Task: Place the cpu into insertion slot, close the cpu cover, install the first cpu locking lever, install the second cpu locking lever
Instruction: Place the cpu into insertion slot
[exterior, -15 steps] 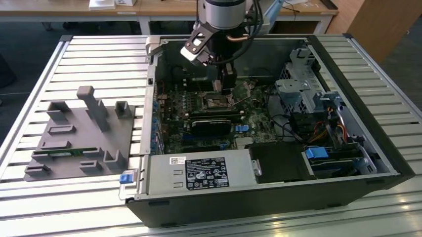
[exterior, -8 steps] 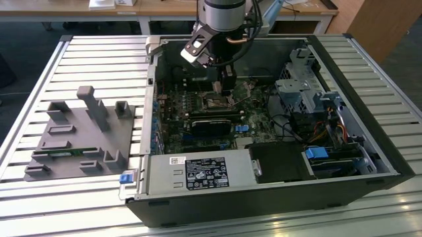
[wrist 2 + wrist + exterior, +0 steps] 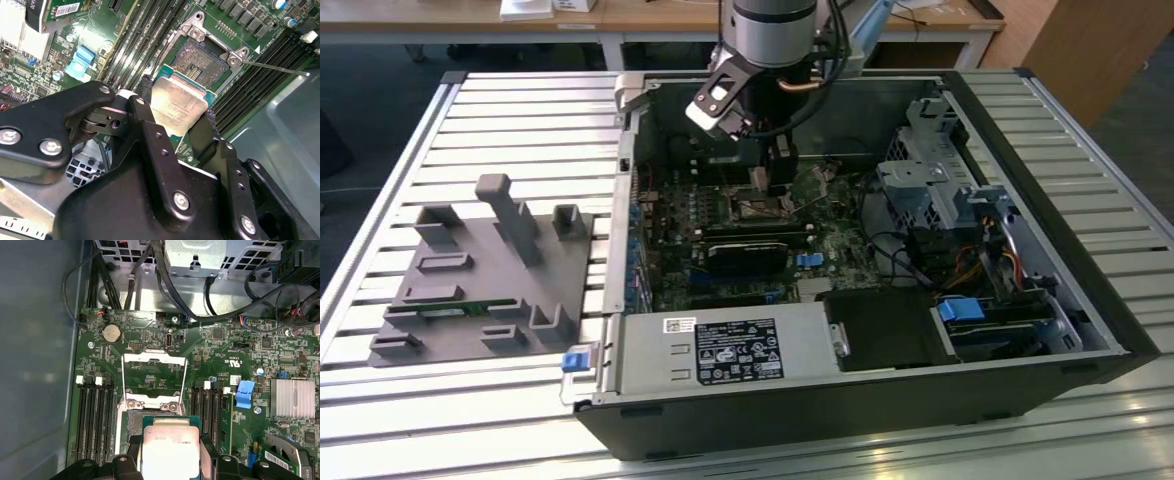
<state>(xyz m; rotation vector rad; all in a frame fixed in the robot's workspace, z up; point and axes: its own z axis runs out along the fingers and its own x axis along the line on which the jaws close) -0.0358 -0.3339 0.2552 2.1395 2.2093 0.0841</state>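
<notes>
The cpu [image 3: 177, 106] is a small square chip with a dull grey top on a green edge. My gripper [image 3: 176, 114] is shut on it, one black finger [image 3: 144, 102] on each side. It hangs just above the open insertion slot [image 3: 199, 61], whose contact field is bare. In the first wrist view the cpu [image 3: 170, 447] partly overlaps the slot [image 3: 131, 422]. The cpu cover [image 3: 155, 356], a silvery frame, is swung open and stands tilted up from the board beyond the slot. A thin locking lever [image 3: 275, 67] sticks out beside the slot. In the exterior view my gripper [image 3: 774, 185] is inside the computer case.
Memory slots [image 3: 95, 415] flank the socket on both sides. A black block [image 3: 747, 255] and the power supply [image 3: 720, 350] lie nearer the case front, and a drive cage [image 3: 934, 185] with cables is at the exterior view's right. A grey parts fixture [image 3: 480, 270] sits outside the case.
</notes>
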